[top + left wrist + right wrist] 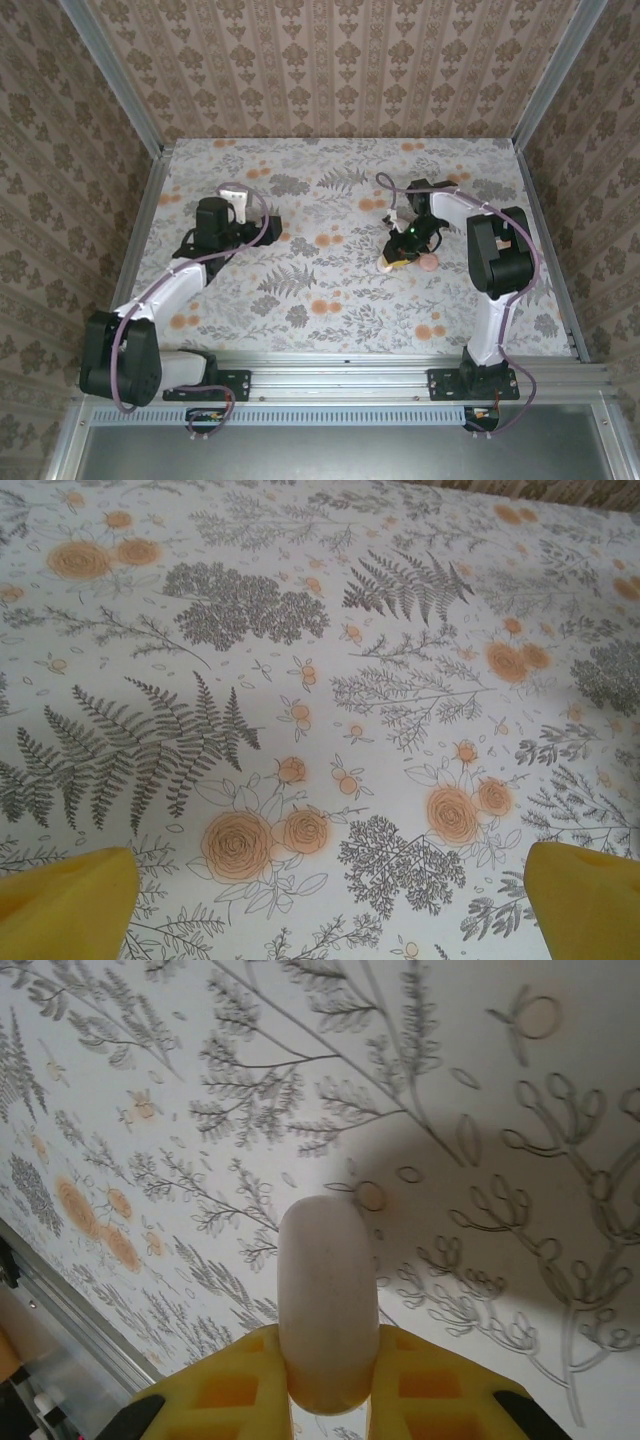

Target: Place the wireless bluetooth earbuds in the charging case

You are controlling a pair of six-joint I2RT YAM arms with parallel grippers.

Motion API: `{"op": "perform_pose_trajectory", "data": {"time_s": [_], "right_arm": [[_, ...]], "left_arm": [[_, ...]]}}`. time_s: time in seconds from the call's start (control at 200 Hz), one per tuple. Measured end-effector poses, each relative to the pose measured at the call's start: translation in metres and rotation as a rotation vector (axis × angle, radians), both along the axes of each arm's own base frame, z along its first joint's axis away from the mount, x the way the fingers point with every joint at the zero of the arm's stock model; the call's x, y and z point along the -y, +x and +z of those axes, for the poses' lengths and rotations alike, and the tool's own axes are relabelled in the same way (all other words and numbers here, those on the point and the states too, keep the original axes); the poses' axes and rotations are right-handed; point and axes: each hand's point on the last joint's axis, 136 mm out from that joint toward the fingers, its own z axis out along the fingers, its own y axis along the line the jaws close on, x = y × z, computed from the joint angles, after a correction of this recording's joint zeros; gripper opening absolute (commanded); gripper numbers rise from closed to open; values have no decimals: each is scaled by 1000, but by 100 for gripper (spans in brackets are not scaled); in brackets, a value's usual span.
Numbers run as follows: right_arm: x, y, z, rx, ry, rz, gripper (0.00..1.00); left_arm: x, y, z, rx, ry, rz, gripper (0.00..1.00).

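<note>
Nearest, on the right half of the floral table (330,330), the right gripper (400,260) points down close to the surface. In the right wrist view its yellow fingers (235,1375) are clamped on the charging case (328,1290), a pale, rounded piece seen edge-on that sticks out past the fingertips, just above the table. From above, a pinkish round shape (428,262) sits right at this gripper's tip; it is not the held piece. Farther back on the left half, the left gripper (238,200) hangs over bare pattern. Its yellow fingers (70,905) stand wide apart, with nothing between them.
</note>
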Motion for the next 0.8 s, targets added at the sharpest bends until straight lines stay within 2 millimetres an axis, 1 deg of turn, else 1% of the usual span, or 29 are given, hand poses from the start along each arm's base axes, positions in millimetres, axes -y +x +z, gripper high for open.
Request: {"op": "perform_pose_trajectory", "data": {"time_s": [0.135, 0.26, 0.37, 0.52, 0.615, 0.8], "right_arm": [[4, 3, 0, -15, -2, -5, 18], [8, 4, -2, -29, -3, -9, 26], [11, 3, -4, -42, -11, -10, 32], [17, 4, -7, -42, -30, -18, 46], [20, 5, -7, -43, -38, -27, 49], [27, 7, -9, -41, -58, -37, 50]], "left_arm": [[3, 1, -6, -19, -2, -11, 100], [7, 3, -8, -32, -11, -31, 100], [11, 6, -8, -33, -20, -46, 100], [14, 8, -4, -24, -26, -57, 100], [15, 10, -1, -16, -26, -63, 100], [15, 10, 1, -10, -26, -68, 100]]}}
